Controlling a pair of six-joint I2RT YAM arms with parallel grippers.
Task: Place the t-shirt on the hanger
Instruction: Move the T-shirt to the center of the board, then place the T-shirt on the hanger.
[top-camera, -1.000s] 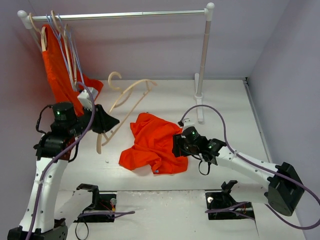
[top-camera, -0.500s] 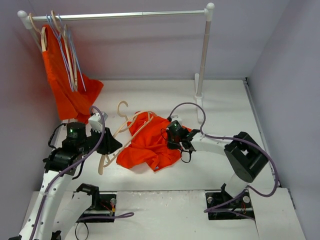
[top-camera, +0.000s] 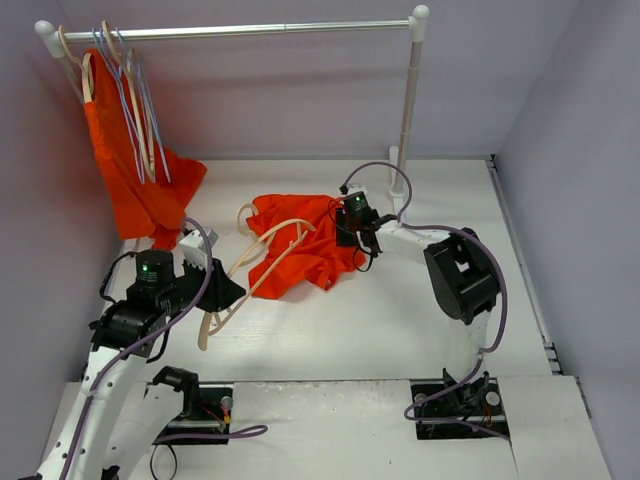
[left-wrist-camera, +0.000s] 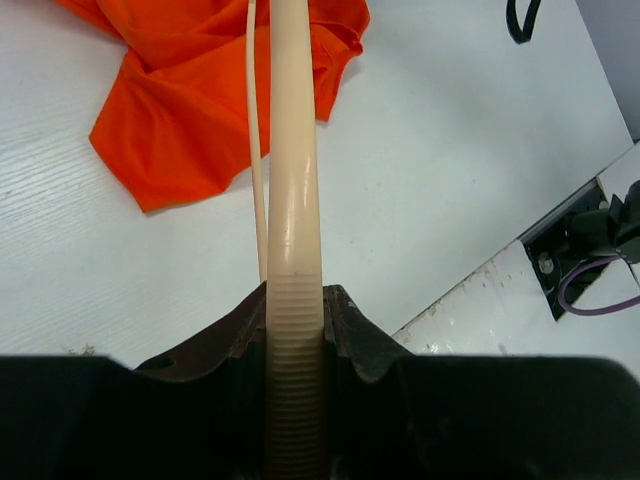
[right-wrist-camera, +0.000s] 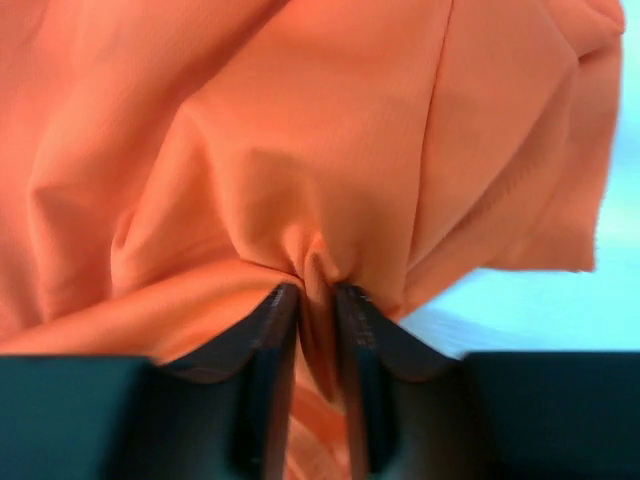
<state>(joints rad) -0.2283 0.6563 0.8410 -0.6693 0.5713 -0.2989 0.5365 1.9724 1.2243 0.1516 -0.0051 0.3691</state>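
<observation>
Right jaws pinch t-shirt (right-wrist-camera: 330, 150) fold; left jaws clamp hanger (left-wrist-camera: 293, 200).

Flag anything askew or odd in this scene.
The t-shirt lies bunched in a heap on the table, a fold pinched in the right gripper. The hanger, clamped by one arm in the left gripper, slants over it. Nothing looks spilled or damaged.

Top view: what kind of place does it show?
Probably a robot test booth: plain walls around a white table, a small clothes rail, and two robot arms at its near edge.
</observation>
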